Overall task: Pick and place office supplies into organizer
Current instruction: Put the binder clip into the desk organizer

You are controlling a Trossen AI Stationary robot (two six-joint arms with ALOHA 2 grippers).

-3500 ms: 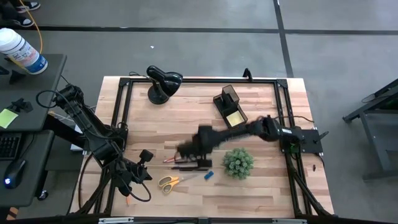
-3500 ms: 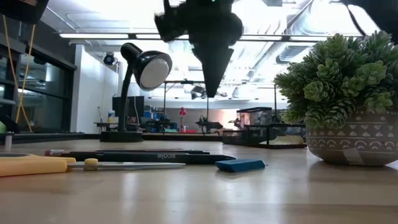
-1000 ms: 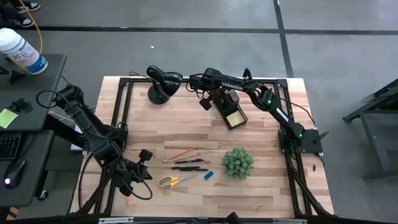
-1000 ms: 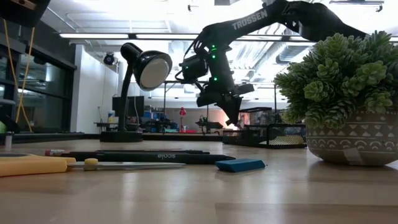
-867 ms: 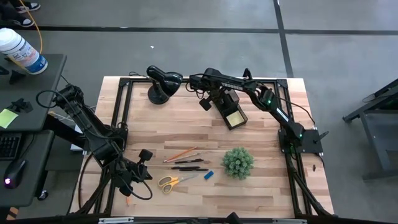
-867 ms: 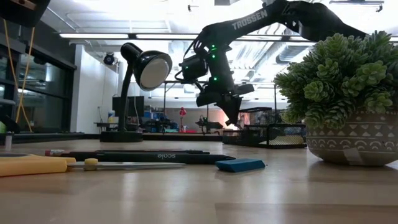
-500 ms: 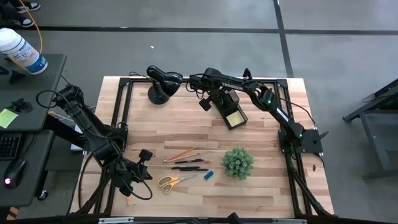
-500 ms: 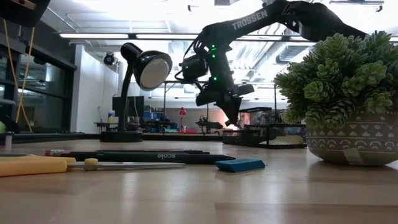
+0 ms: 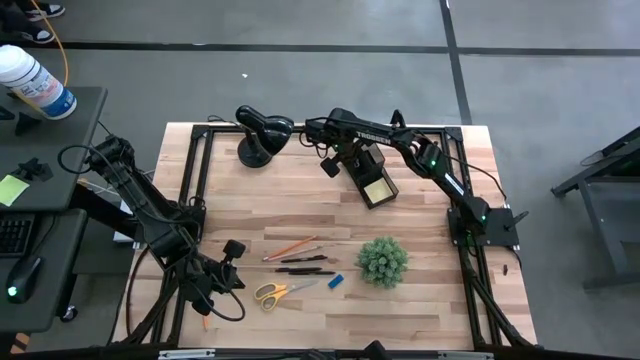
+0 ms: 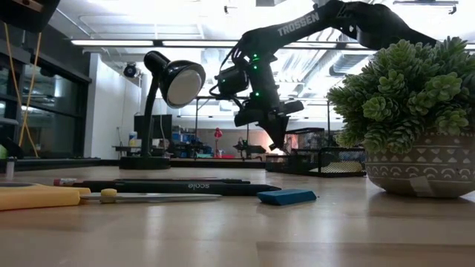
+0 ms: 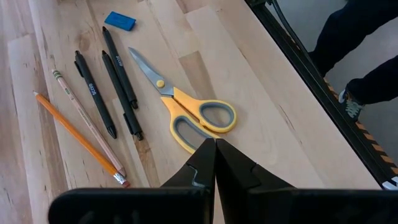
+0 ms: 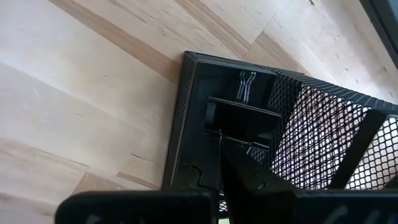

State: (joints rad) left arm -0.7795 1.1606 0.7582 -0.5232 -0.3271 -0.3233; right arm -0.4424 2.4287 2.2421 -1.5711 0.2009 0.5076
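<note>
right gripper [image 9: 352, 160]: closed, nothing seen held; hung just over the tall compartment of the organizer [image 9: 372, 172] at the far side of the bench [image 9: 420, 290].
right wrist view: closed fingers [image 12: 239, 171] pointed down into the mesh compartment; a clip-like black piece seen inside, contents otherwise unclear.
sticky-note pad [image 9: 378, 189]: already lying in the low tray part.
left gripper [image 9: 236, 250]: closed, empty; parked near the front-left corner, just beside the supplies.
remaining supplies: pencils [image 9: 291, 246], pens [image 9: 305, 265], scissors [image 9: 273, 292], blue eraser [image 9: 335, 282]; all well apart from the right gripper, toward the front.
long axes: pencils and pens laid roughly left-right across the bench; scissors likewise, handles to the left.
nearer arm: left, judged.
obstacles: plant [image 9: 383, 261] right of the eraser; lamp [image 9: 260, 133] left of the organizer.
room: open bench between organizer and supplies.
</note>
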